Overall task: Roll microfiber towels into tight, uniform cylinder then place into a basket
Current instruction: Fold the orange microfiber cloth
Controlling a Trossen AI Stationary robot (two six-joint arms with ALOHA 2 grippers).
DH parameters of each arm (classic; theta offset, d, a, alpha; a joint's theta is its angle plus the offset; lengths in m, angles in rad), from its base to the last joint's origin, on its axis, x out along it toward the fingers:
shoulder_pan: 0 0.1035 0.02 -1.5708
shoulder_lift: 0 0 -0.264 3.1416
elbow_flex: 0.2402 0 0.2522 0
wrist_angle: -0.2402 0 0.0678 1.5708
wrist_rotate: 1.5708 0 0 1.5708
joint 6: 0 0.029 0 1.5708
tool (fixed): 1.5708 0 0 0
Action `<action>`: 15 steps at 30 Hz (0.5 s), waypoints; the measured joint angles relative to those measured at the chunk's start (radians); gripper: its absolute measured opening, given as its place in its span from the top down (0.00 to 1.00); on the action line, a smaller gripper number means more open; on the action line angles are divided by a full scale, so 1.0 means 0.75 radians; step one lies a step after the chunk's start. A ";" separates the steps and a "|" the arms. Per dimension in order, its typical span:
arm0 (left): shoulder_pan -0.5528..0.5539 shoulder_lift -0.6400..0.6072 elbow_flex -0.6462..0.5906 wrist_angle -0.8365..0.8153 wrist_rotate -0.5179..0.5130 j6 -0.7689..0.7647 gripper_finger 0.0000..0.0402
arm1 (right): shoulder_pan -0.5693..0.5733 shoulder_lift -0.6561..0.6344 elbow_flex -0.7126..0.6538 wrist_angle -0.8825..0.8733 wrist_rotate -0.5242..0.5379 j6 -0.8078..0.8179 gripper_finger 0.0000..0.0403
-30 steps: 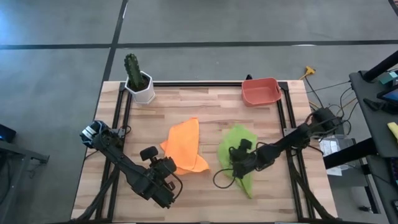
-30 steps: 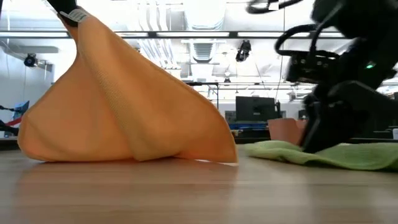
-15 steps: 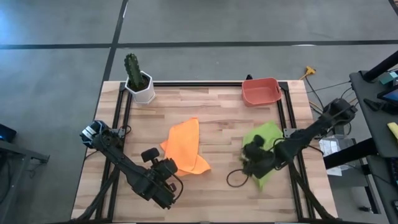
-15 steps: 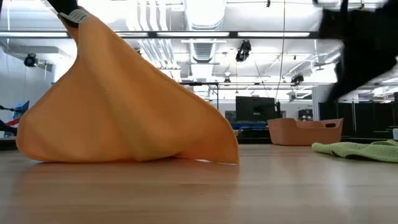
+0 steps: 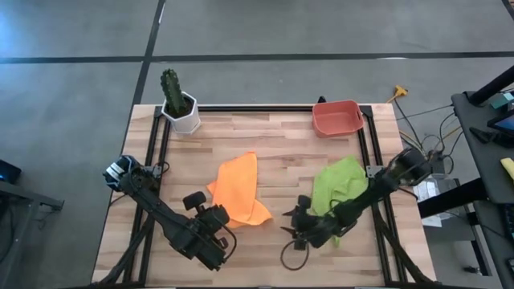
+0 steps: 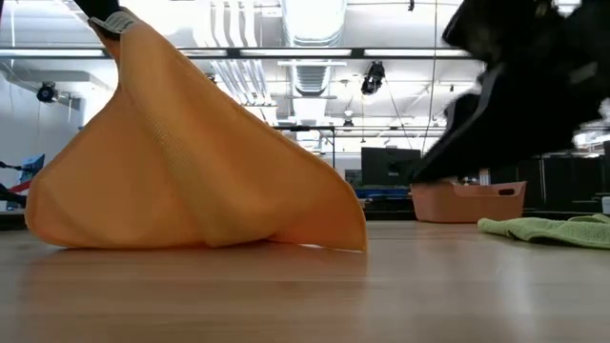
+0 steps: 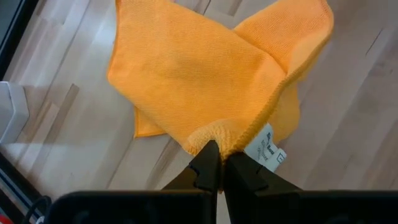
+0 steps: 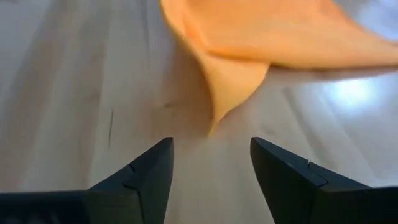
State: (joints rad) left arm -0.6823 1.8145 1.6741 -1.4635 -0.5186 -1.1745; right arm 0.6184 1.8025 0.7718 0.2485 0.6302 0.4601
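The orange towel [image 5: 239, 189] lies at mid-table with one corner raised, its lower folds resting on the wood [image 6: 191, 238]. My left gripper [image 5: 217, 213] is shut on that corner at the towel's near left side. The lime green towel [image 5: 341, 183] lies bunched flat by the right rail and also shows in the low view [image 6: 553, 229]. My right gripper [image 5: 291, 229] is open and empty, low over the wood between the two towels, its fingers [image 8: 143, 180] facing a pointed corner of the orange towel [image 8: 230, 87]. The salmon-red basket [image 5: 336, 118] stands at the far right. My left gripper pinches the orange towel's corner [image 7: 214, 134] between its two fingers, right beside the white label [image 7: 266, 149]. The fingers slant down from the table's near left side. The corner is lifted [image 6: 119, 29], and the cloth slopes from it down to the table.
A white pot with a green cactus [image 5: 178, 104] stands at the far left corner. Black rails [image 5: 371, 152] run along the table's left, right and far sides. A black cable loop [image 5: 291, 258] on the right gripper moves with it.
My right gripper has dragged the green towel toward the table's right edge, then come off it and swung back toward the left and near edge, ending by the orange towel's corner. The green towel now lies bunched by the right rail. The orange towel has kept still.
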 joint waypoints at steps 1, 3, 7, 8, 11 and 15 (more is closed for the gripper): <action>0.000 0.000 0.000 0.005 0.000 0.000 1.00 | -0.004 0.039 0.020 0.003 -0.001 0.006 0.48; 0.000 0.000 0.000 0.020 -0.001 0.000 1.00 | -0.011 0.106 0.066 0.001 0.001 0.005 0.48; 0.000 0.000 -0.001 0.028 -0.001 0.000 1.00 | -0.027 0.213 0.154 -0.002 0.003 -0.021 0.48; 0.000 0.000 -0.001 0.031 -0.002 0.000 1.00 | -0.032 0.233 0.175 -0.007 0.007 -0.027 0.48; -0.001 0.000 -0.001 0.038 -0.006 -0.001 1.00 | -0.047 0.283 0.227 -0.022 0.075 -0.032 0.48; -0.004 0.000 -0.001 0.049 0.007 -0.001 1.00 | -0.063 0.310 0.281 -0.129 0.123 0.008 0.48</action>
State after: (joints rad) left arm -0.6852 1.8145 1.6735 -1.4268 -0.5137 -1.1751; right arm 0.5715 2.0350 0.9828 0.1518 0.7225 0.4659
